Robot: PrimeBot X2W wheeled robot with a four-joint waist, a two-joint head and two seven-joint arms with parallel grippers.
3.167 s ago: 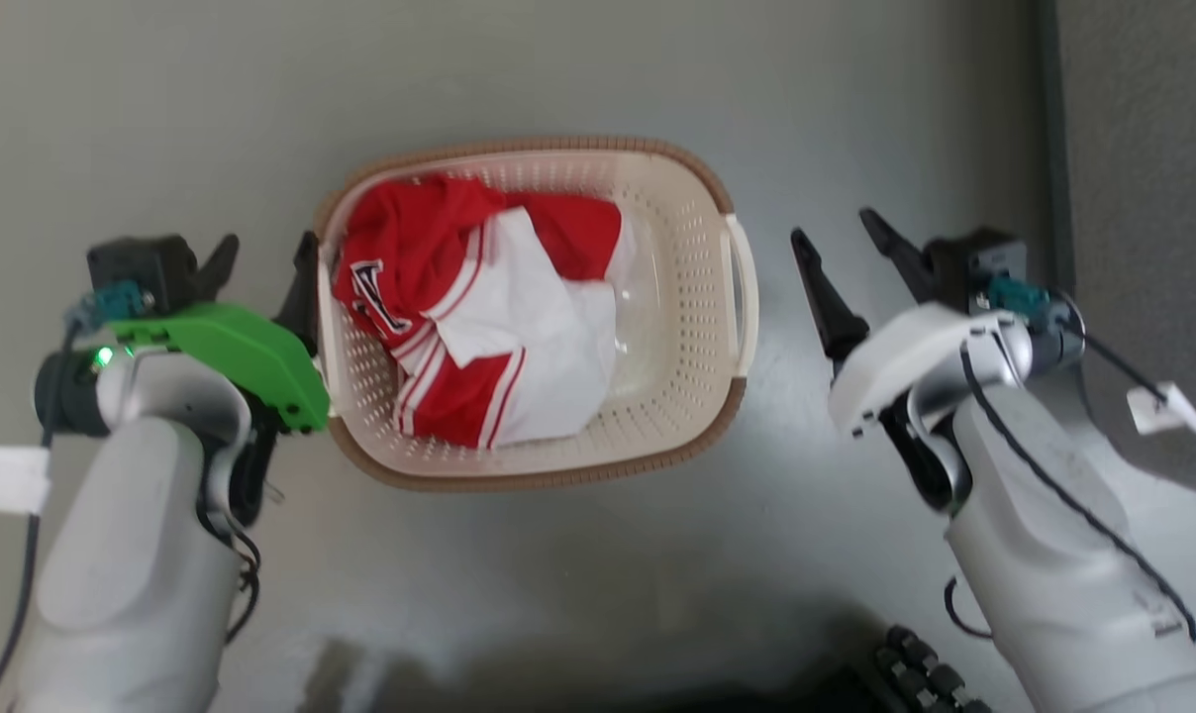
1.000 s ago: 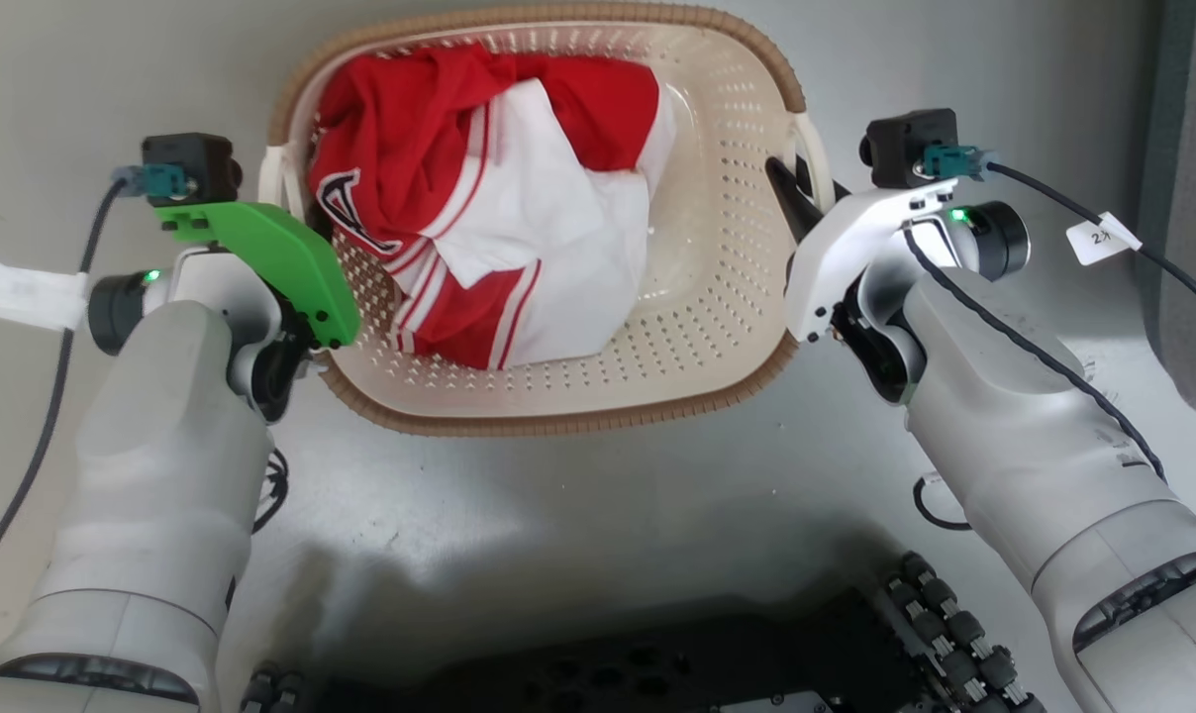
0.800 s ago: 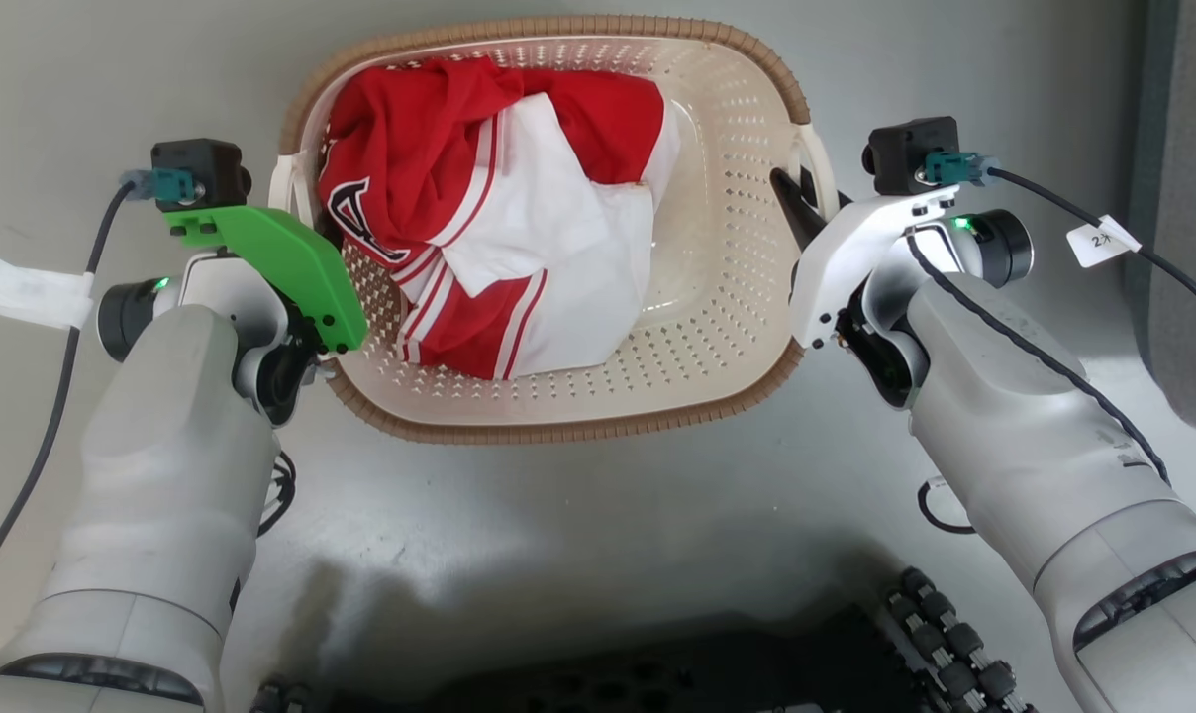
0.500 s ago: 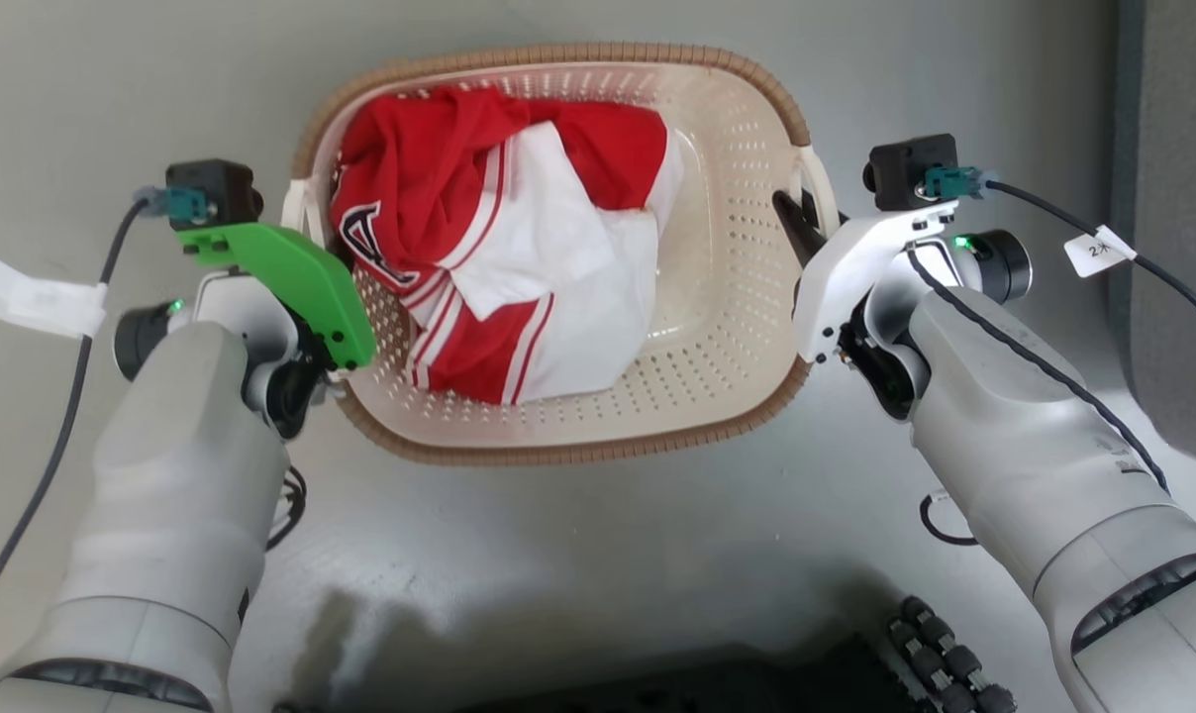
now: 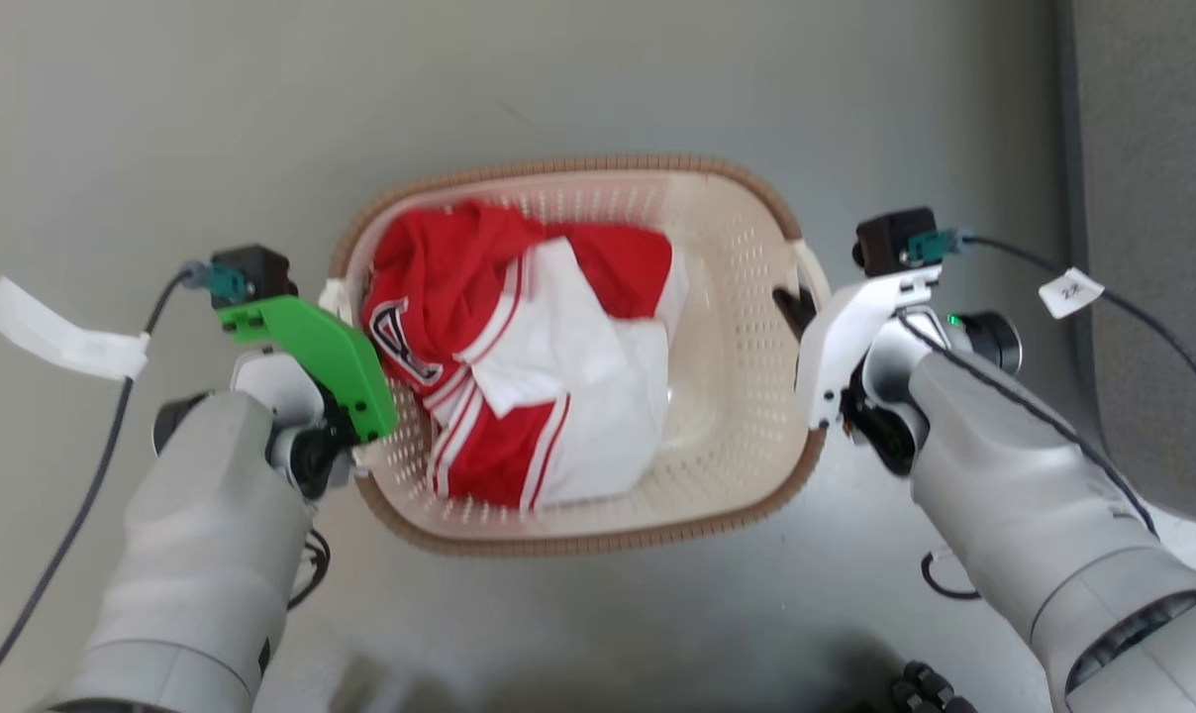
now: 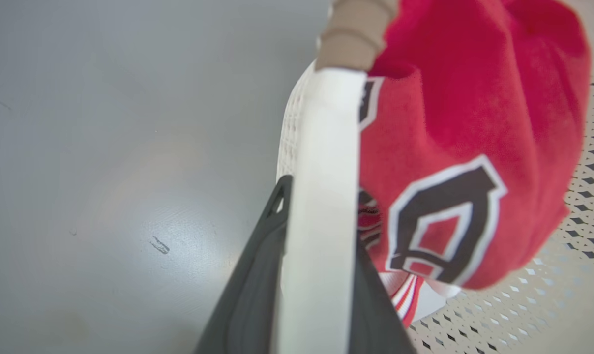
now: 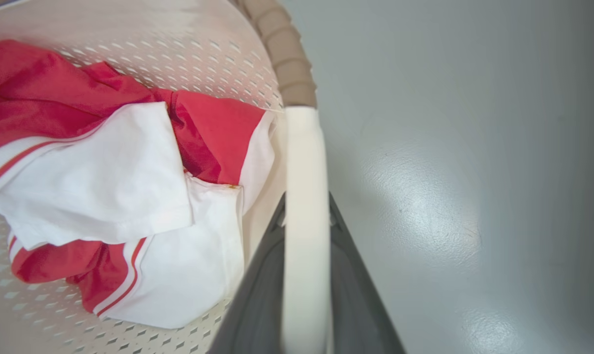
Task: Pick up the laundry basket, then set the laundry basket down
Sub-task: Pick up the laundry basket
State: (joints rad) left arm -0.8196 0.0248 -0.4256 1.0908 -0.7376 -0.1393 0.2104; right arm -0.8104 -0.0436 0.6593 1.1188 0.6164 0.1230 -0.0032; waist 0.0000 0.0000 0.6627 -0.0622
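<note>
Fingers [image 6: 257,280] check: pinched left handle [image 6: 321,162] with left gripper [image 6: 321,216], right handle [image 7: 302,147] with right gripper [image 7: 304,201]. Held laundry basket [image 5: 578,540] slung between the two finger pairs, seemingly clear of floor [image 5: 657,79]. Noted red-white garment [image 5: 519,396] heaped nearer left fingers. Risked handle slip from smooth plastic; risked tilt and spill from uneven arm heights.

The floor [image 5: 598,79] is smooth, pale grey and faintly glossy, spreading from 9 o'clock round to 2. Along the 3 o'clock edge runs a darker grey, rougher-looking strip [image 5: 1152,119], set off by a thin dark seam [image 5: 1066,149]; wall or matting, I can't tell. Soft light pools in whitish patches [image 7: 425,206], with a small dark scuff [image 6: 159,245] in one of them. A shadow [image 5: 578,683] lies at 6 o'clock.
</note>
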